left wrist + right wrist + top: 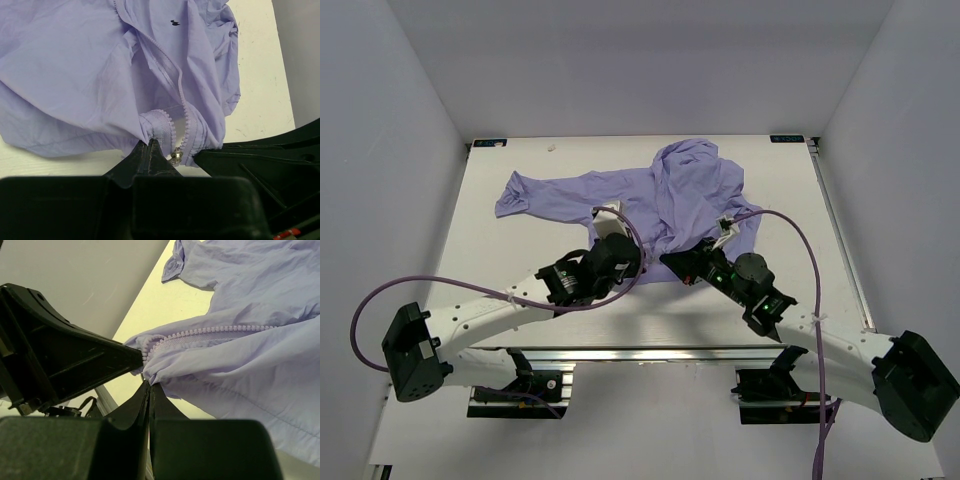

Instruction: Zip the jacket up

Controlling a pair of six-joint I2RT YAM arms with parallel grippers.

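Jacket [690,195] lies crumpled on the far half of the tabletop [520,250], one sleeve flung left. The fabric is thin, light and limp. It will bunch and slide unless the hem is pulled taut.

Best hold is the hem either side of the zipper [172,75], near the metal slider [175,156].

Both arms reach forward and converge well above the tabletop at the near hem.
- Left gripper [150,146]: clamped on gathered hem cloth.
- Right gripper [150,386]: jaws together on the hem edge, not on the metal slider, which is visible.
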